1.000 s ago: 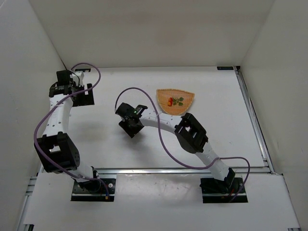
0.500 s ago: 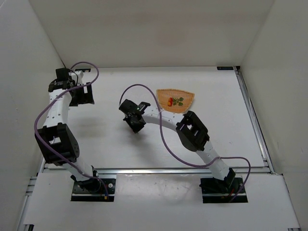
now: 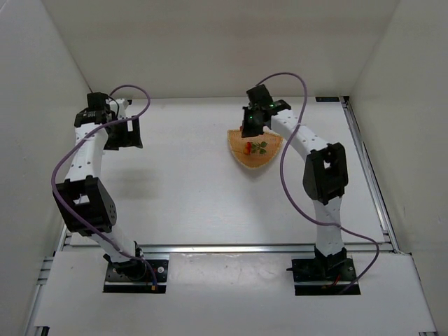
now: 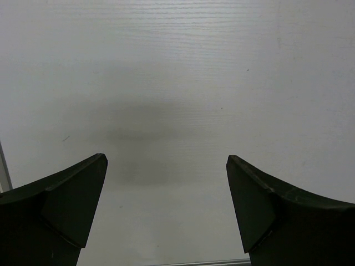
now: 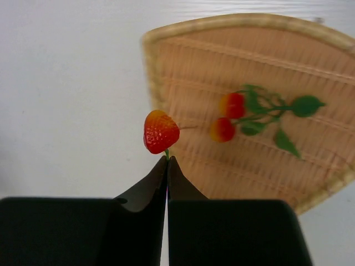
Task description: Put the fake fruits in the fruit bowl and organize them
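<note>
The fan-shaped wicker basket lies at the back middle of the table; in the right wrist view its rim is ahead of the fingers. A cluster of red-orange berries with green leaves lies inside it, also seen from above. My right gripper is shut on the thin green stem of a single red berry, held above the basket's left rim; from above the gripper hangs over the basket's far left corner. My left gripper is open and empty over bare table, at the far left.
White walls enclose the table on three sides. A metal rail runs along the right edge. A purple cable loops over the right arm.
The right arm has swung from the table's middle to the back, carrying the single berry over the basket's far left corner. The left gripper shifted slightly.
</note>
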Action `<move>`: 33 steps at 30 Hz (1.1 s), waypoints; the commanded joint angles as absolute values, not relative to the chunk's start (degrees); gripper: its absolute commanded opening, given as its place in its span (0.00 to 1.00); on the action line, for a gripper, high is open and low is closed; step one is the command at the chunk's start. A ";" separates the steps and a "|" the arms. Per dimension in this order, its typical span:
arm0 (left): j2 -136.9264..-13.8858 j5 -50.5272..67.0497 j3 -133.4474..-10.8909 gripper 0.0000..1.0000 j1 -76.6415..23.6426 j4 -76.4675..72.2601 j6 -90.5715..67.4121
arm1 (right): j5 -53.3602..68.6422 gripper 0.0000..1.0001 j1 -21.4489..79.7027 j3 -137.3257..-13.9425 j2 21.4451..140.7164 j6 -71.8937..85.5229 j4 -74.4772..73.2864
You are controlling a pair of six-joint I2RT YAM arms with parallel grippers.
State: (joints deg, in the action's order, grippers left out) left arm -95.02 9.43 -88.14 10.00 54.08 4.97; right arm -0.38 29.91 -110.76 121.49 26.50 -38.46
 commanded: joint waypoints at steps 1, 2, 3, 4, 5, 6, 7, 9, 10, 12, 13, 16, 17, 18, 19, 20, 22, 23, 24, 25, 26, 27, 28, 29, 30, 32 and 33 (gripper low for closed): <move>-95.36 7.92 -91.75 1.00 10.11 56.24 5.71 | 4.03 0.00 25.42 -109.86 123.83 31.81 -40.07; -95.36 7.91 -91.76 1.00 10.11 56.25 5.71 | 4.04 0.00 24.62 -109.86 124.36 31.82 -40.08; -95.88 7.21 -92.54 1.00 10.11 56.77 6.23 | 4.04 0.00 24.00 -109.86 124.37 31.82 -41.04; -95.89 6.60 -93.07 1.00 10.11 56.78 6.24 | 4.04 0.00 23.47 -109.86 124.37 31.82 -41.57; -95.89 6.59 -93.08 1.00 10.11 56.78 6.24 | 4.04 0.00 22.86 -109.86 124.37 31.82 -41.57; -96.41 6.59 -93.08 1.00 10.11 56.78 6.24 | 3.09 0.00 22.85 -109.86 124.37 31.21 -42.18; -96.42 6.59 -93.08 1.00 10.11 56.78 6.24 | 2.55 0.00 22.24 -109.17 124.37 31.20 -42.97; -97.03 6.59 -93.08 1.00 10.11 56.78 6.76 | 2.02 0.00 21.01 -107.68 123.84 31.73 -42.98; -97.55 6.59 -93.08 1.00 10.11 56.78 6.77 | 2.63 0.00 19.96 -107.67 123.84 32.51 -42.98; -97.56 6.06 -93.60 1.00 10.11 56.78 7.38 | 3.95 0.04 18.38 -106.79 123.84 33.22 -42.98; -98.08 6.06 -93.60 1.00 10.11 56.78 7.38 | 4.65 0.09 18.37 -106.09 123.84 33.74 -42.98; -98.70 5.54 -94.66 1.00 10.11 56.78 7.91 | 8.86 0.51 16.96 -106.08 124.45 32.44 -44.11; -99.31 5.54 -95.27 1.00 10.11 57.30 8.43 | 10.53 0.62 16.96 -106.08 124.45 31.74 -44.90; -99.32 5.54 -95.97 1.00 10.11 57.30 8.44 | 10.55 0.70 16.96 -106.69 124.45 30.51 -44.91; -99.32 5.54 -95.98 1.00 10.11 57.30 8.44 | 10.55 0.78 16.96 -106.70 123.32 29.98 -45.61; -99.84 4.93 -97.19 1.00 10.11 57.30 9.05 | 10.55 0.82 16.96 -106.70 122.61 29.97 -45.62; -100.45 4.31 -98.08 1.00 10.11 57.83 9.57 | 8.19 0.87 16.96 -106.18 119.89 28.66 -46.32; -100.46 3.09 -99.13 1.00 10.11 57.83 10.10 | 7.48 0.89 16.96 -106.17 118.93 28.65 -46.93; -101.16 2.55 -99.14 1.00 10.11 57.83 10.11 | 6.69 0.89 16.27 -106.17 116.65 28.13 -46.93; -101.16 2.03 -100.01 1.00 10.11 57.83 10.11 | 5.90 0.92 16.26 -105.39 115.41 28.13 -46.93; -101.16 2.02 -100.02 1.00 10.11 57.83 10.72 | 5.11 0.94 15.74 -104.42 114.18 28.12 -46.93; -101.68 1.15 -100.98 1.00 10.11 57.83 10.72 | 3.97 0.95 14.86 -103.81 111.99 28.12 -46.93; -101.69 1.14 -101.77 1.00 10.11 57.83 10.72 | 3.96 0.97 14.24 -103.19 110.93 28.12 -46.93; -102.21 1.14 -101.78 1.00 10.80 57.83 10.72 | 4.56 0.98 12.67 -101.97 110.05 27.52 -46.93; -102.22 1.14 -102.47 1.00 11.59 57.83 10.11 | 5.61 1.00 11.79 -101.17 108.47 27.51 -46.93; -102.22 1.75 -102.48 1.00 12.47 57.83 9.49 | 6.68 1.00 10.03 -99.24 106.97 26.81 -46.41; -102.22 1.76 -102.48 1.00 13.26 57.83 8.71 | 6.68 1.00 8.11 -97.58 105.74 26.81 -46.41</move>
State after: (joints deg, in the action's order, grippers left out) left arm -102.87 2.33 -100.60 11.18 57.78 9.56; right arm 6.39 12.03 -100.38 109.14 28.25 -46.19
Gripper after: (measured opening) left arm 0.998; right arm 0.995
